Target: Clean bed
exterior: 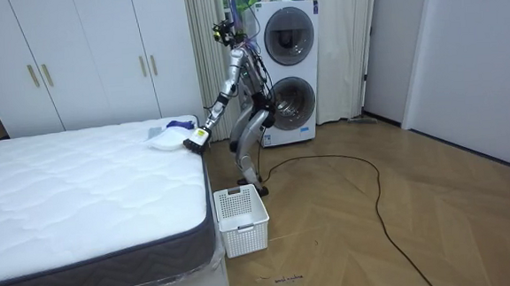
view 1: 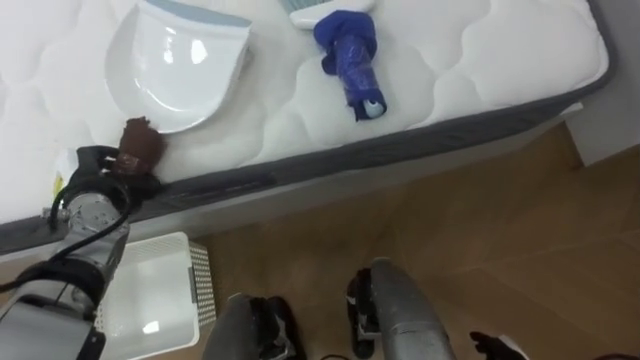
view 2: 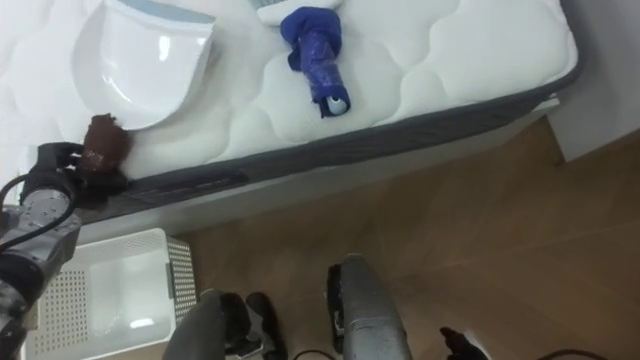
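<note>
I stand at the side of a white quilted mattress (view 1: 480,60) with a grey border. My left hand (view 1: 98,178) rests at the mattress edge, fingers curled round a small brown thing (view 1: 140,143). Just beyond it lies a white dustpan-like scoop (view 1: 175,65) with a pale blue rim. A brush handle wrapped in blue lies further right on the bed, its top against the pale striped brush head at the picture's upper edge. In the room view my left arm (exterior: 213,110) reaches down to the bed corner. A dark part that may be my right hand (view 1: 490,346) shows low on the right.
A white slatted basket (view 1: 150,295) stands on the wooden floor beside the bed, below my left arm; it shows again as the basket (exterior: 240,217) in the room view. Behind me are stacked washing machines (exterior: 288,70) and white wardrobes (exterior: 90,55).
</note>
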